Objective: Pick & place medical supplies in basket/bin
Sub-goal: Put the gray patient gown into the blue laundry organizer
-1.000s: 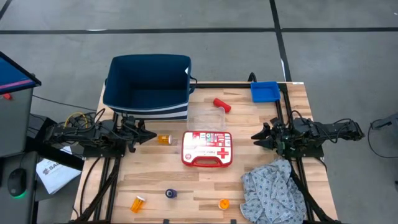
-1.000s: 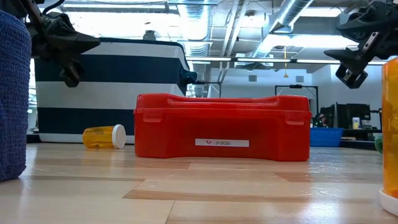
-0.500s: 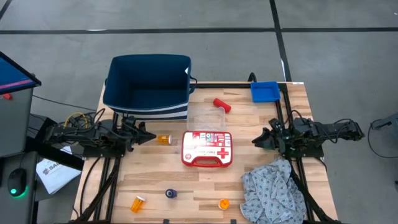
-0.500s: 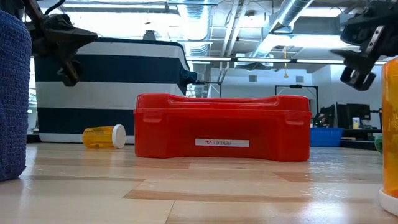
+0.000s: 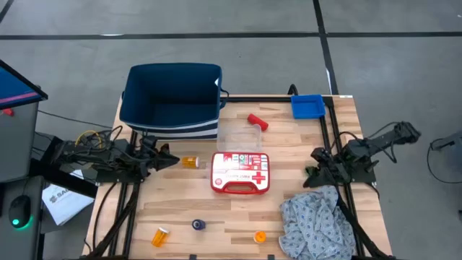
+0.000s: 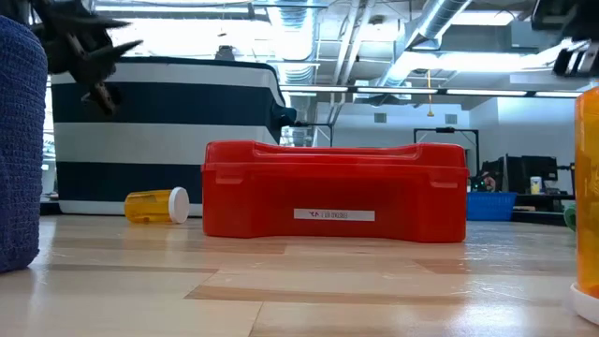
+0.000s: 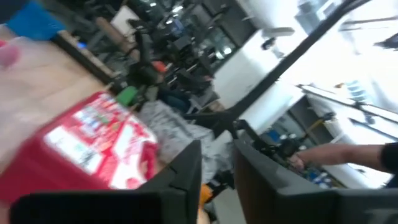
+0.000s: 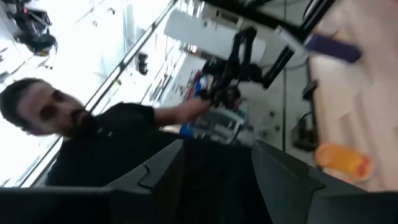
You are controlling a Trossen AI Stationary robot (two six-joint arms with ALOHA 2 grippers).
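Your right end effector (image 5: 312,175) has swung toward the cloth (image 5: 314,220), fingers apart, empty. Left end effector (image 5: 171,161) by pill bottle (image 5: 190,162), fingers narrowly parted. Nothing in basket (image 5: 170,96) yet.

High view looks straight down; low view sits at tabletop; both share the first-aid case (image 5: 240,172).

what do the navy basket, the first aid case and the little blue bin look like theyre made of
Navy basket: seemingly fabric, matte, with soft striped walls. First-aid case: likely hard plastic, glossy red, moulded lid and edges. Blue bin: probably rigid plastic, smooth and bright, thin straight rim.
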